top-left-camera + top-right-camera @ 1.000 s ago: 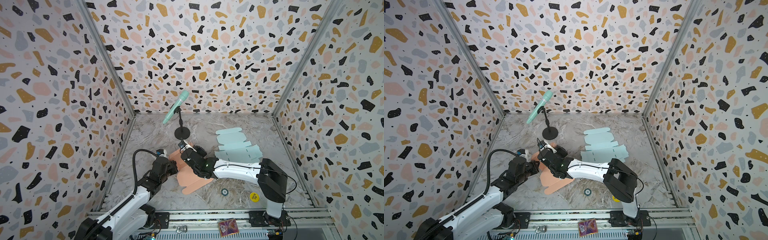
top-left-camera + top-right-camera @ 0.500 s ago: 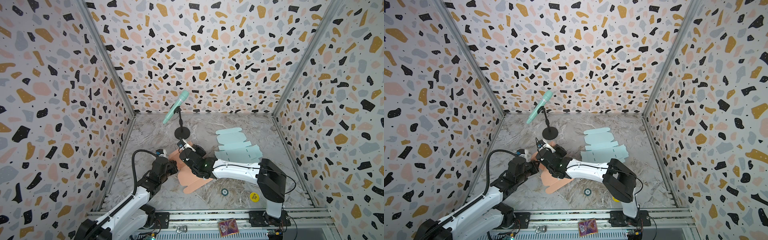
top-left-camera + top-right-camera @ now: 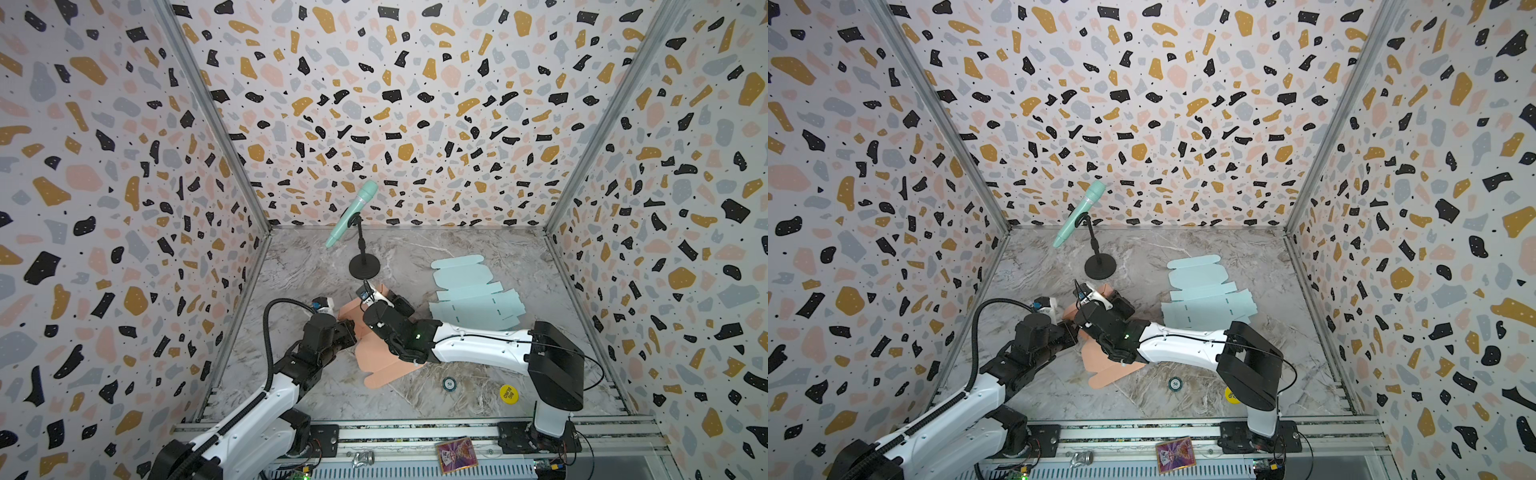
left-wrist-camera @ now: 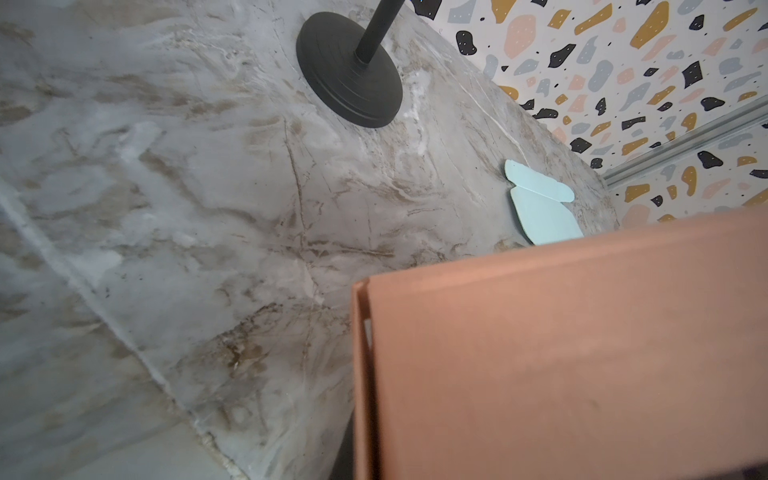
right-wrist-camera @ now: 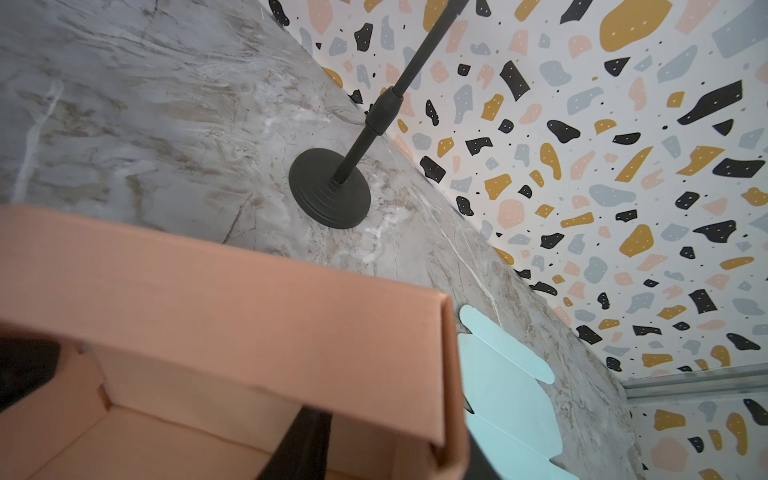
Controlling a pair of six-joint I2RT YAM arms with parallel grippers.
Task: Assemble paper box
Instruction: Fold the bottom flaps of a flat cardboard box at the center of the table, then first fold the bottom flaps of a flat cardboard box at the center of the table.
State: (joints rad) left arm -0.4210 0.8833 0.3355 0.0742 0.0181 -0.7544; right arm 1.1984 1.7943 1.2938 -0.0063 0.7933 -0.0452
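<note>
Left gripper (image 3: 347, 328): clamped shut on the near-left wall of the orange paper box (image 3: 376, 357), it seems; the jaws are mostly hidden.
Right gripper (image 3: 384, 297): parted, 1 finger (image 5: 299, 440) inside the box's far wall.
Orange paper box: partly folded, between both grippers, 1 flap flat on the table (image 3: 457, 399).
Blue box blank (image 3: 473, 297): flat, just right of the right gripper.
Microphone stand (image 3: 364, 266): just beyond the right gripper.

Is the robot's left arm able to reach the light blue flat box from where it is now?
Probably not easily. The left gripper is busy at the orange box, and the right arm lies stretched between it and the light blue flat box.
</note>
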